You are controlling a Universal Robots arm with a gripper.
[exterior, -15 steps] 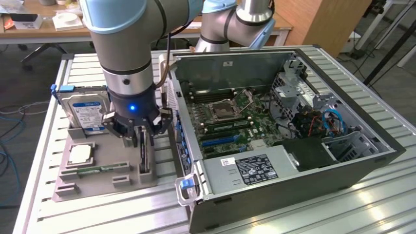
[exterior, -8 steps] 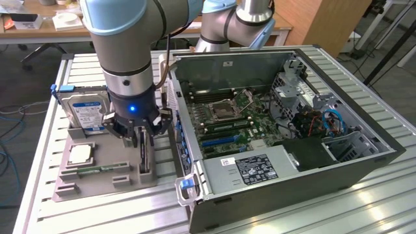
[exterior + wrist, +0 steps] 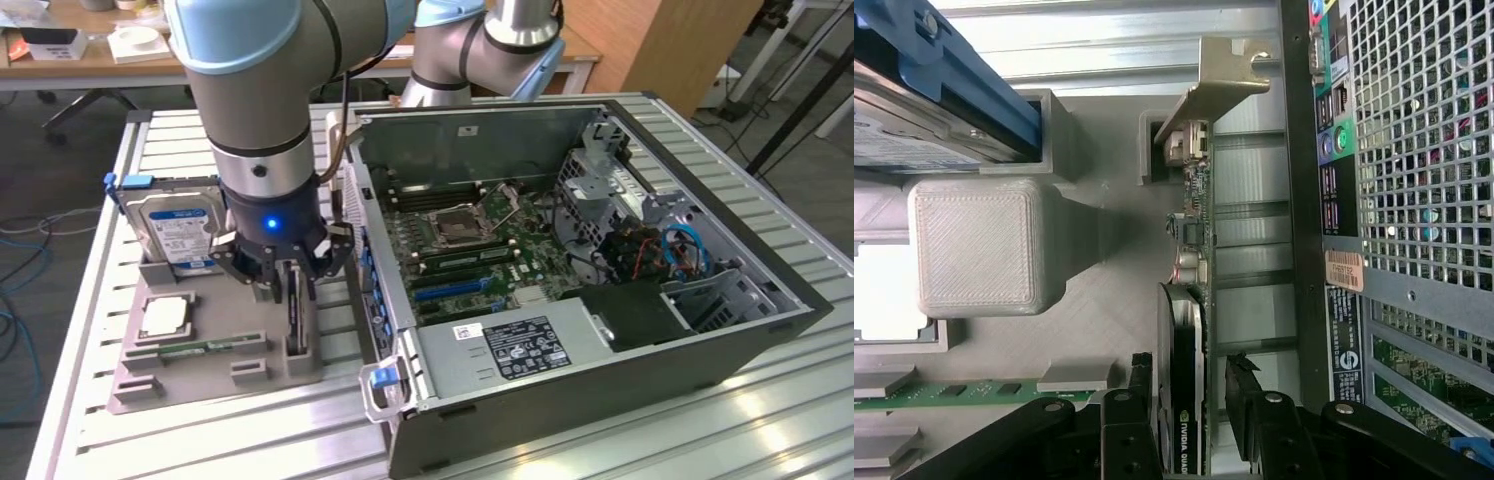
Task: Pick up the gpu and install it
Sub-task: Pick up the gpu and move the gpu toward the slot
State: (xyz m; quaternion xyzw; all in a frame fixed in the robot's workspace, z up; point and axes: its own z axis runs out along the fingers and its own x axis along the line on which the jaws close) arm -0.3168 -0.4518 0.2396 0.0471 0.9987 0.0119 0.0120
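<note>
Grey printed plastic forms the parts holder (image 3: 200, 375) on the slatted metal table (image 3: 761, 420), at the exterior view's left of the open computer case (image 3: 601, 400); the holder carries a blue-labelled hard drive (image 3: 180, 225) on edge, a processor chip (image 3: 163, 317), a green memory stick (image 3: 207, 348) and the gpu (image 3: 296, 325); the gpu stands on its long edge in the slot nearest the case; the gripper (image 3: 296, 280) hangs vertically over it, one finger on each side of the card.

In the wrist view, the gpu (image 3: 1182, 330) sits upright in the holder (image 3: 1104, 290), its silvery bracket (image 3: 1219, 85) at the end far from the gripper (image 3: 1191, 368); the black fingers (image 3: 1246, 405) straddle the card, spread wide; a gap shows between one finger and the card; nothing is clamped; the perforated rear panel (image 3: 1414, 150) of the case lies just beside the card.
</note>
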